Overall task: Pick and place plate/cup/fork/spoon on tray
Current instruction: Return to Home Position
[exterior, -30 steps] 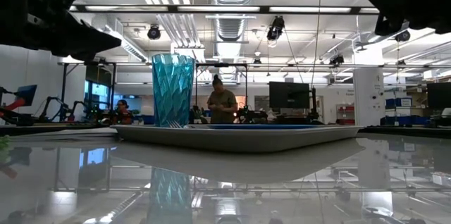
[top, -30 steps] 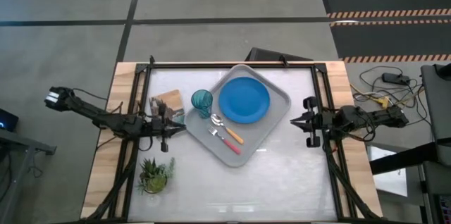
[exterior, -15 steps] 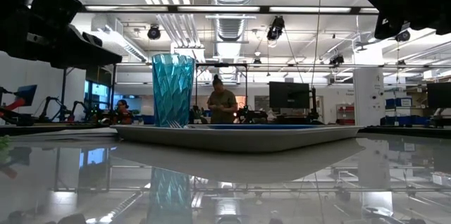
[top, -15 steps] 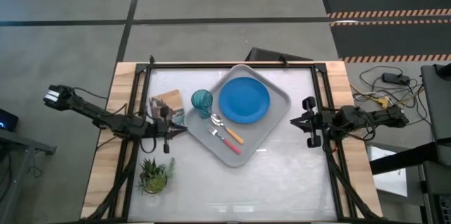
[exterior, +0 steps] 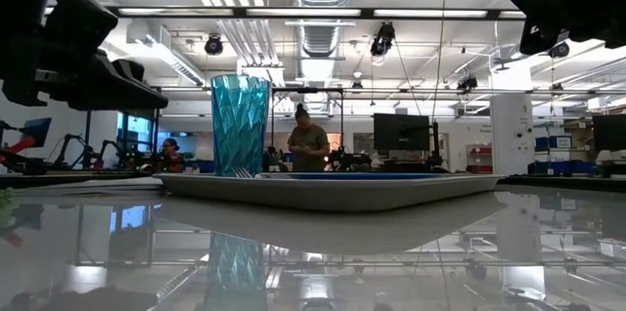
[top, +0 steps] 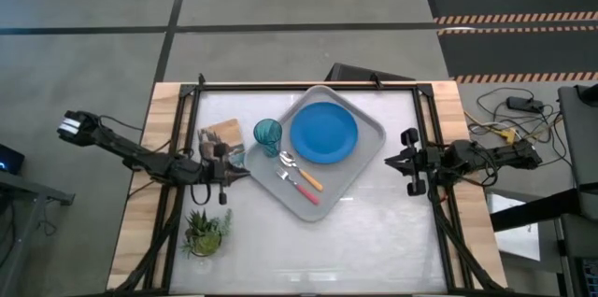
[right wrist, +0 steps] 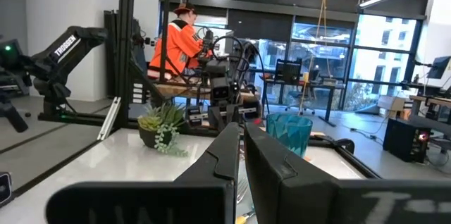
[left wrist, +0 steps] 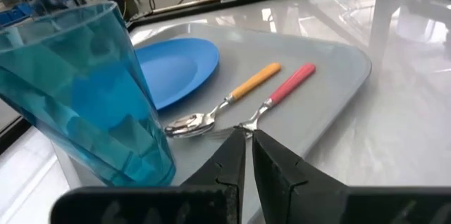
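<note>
plate (top: 323, 134), cup (top: 267, 133), fork (top: 301, 186) and spoon (top: 301, 171) are all sitting on the tray (top: 318, 204); left pincer (top: 241, 174) and right pincer (top: 391, 160) are hovering closed, empty, either side

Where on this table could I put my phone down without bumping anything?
The widest bare patch is the table between the tray, the potted plant and the right gripper. A smaller strip lies between the wooden board, the tray and the table's far edge. It is crowded beside the cup, where the left gripper and that board sit close.
</note>
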